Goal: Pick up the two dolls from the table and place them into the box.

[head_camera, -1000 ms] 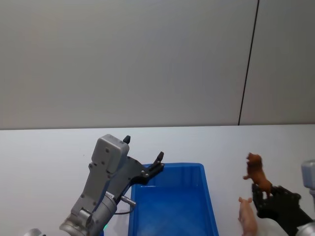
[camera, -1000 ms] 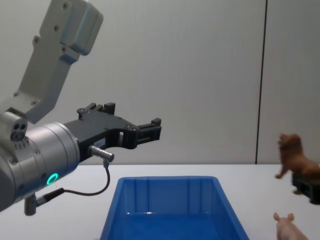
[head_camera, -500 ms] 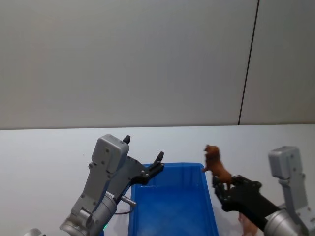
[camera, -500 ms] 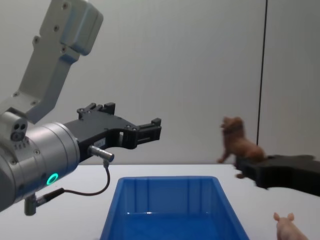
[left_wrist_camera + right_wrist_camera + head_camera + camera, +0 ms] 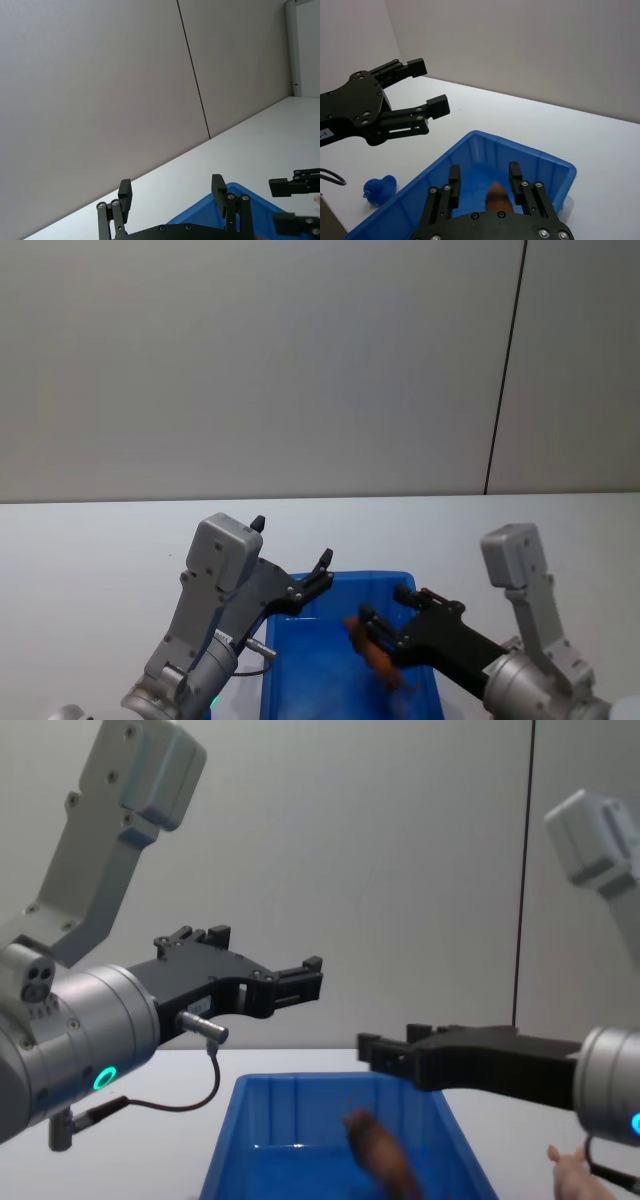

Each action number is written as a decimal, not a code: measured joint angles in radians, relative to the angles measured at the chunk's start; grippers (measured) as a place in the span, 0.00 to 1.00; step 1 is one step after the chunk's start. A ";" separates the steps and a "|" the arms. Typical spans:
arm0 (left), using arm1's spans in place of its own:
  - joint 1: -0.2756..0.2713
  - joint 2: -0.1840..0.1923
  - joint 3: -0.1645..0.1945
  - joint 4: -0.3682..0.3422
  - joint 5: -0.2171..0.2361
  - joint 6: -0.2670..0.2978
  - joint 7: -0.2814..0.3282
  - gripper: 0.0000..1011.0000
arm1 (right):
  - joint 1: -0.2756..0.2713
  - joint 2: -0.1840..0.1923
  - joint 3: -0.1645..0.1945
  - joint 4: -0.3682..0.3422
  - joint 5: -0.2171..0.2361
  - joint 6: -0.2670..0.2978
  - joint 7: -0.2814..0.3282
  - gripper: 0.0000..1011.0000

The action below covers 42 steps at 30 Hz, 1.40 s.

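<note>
The pink pig lay on the bench beside the box. Over it, left claw and right claw hung spread, empty; brown doll inside.

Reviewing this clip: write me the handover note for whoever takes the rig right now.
Right gripper: open, empty, held over the blue box.
Left gripper: open, empty, raised near the box's far left corner.
Brown doll: inside the box, below the right gripper and free of its fingers; blurred, so it may not have settled.
Pink pig: on the table, to the right of the box.
Done: brown doll in the box.
Left: pick up the pig and put it in the box.
</note>
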 joint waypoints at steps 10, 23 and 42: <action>0.000 0.000 0.000 0.000 0.000 0.000 0.000 0.99 | 0.026 -0.016 -0.007 0.039 -0.005 0.019 -0.011 0.83; 0.000 0.000 0.000 0.000 0.000 0.000 0.000 0.99 | -0.008 0.009 0.006 -0.007 -0.012 0.034 -0.102 0.99; 0.000 0.000 0.000 0.000 0.000 0.000 0.000 0.99 | -0.138 0.084 0.044 -0.157 -0.007 0.083 -0.307 0.99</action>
